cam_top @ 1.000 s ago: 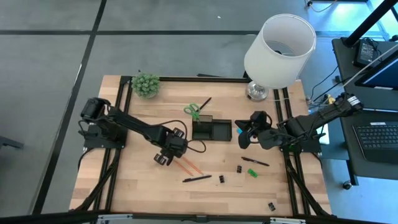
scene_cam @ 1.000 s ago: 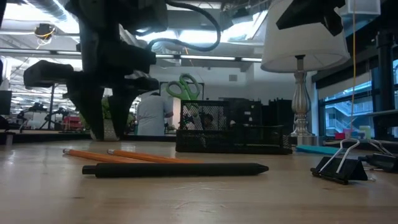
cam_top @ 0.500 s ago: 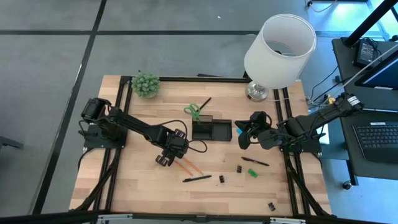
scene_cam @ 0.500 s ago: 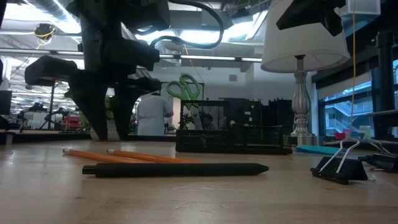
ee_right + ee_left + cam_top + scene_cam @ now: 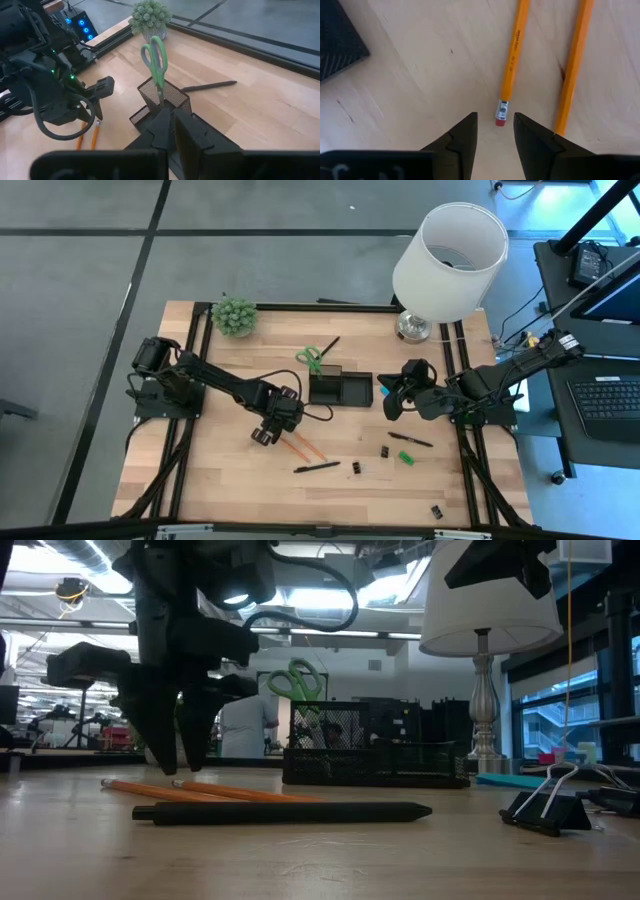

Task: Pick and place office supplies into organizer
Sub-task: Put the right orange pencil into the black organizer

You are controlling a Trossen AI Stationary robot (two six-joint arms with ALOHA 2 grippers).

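The left gripper [image 5: 495, 131] stands over the pale, grained wooden table [image 5: 220, 480], its 2 dark tapered fingers [image 5: 462, 137] set a narrow gap apart and holding nothing. Between the fingertips lies the eraser end of 1 of the 2 orange pencils [image 5: 512, 60]: slim hexagonal sticks with a silver ferrule and pink eraser, lying side by side, just apart. In the low view the fingertips sit almost at the table surface beside the pencils [image 5: 215, 790]; against the earlier frames the gripper has dropped lower and the finger gap has narrowed.

The organizer [image 5: 339, 389], a black mesh rectangular tray with 2 compartments, sits mid-table, unchanged in position. Green-handled scissors [image 5: 155, 57] stand upright in its taller compartment, handles up. A matte black pen [image 5: 285, 812] lies flat in front of the pencils. A black binder clip [image 5: 548, 808] with wire handles rests to the side.

The right gripper [image 5: 172, 122] waits just beside the organizer, fingers closed together, empty.
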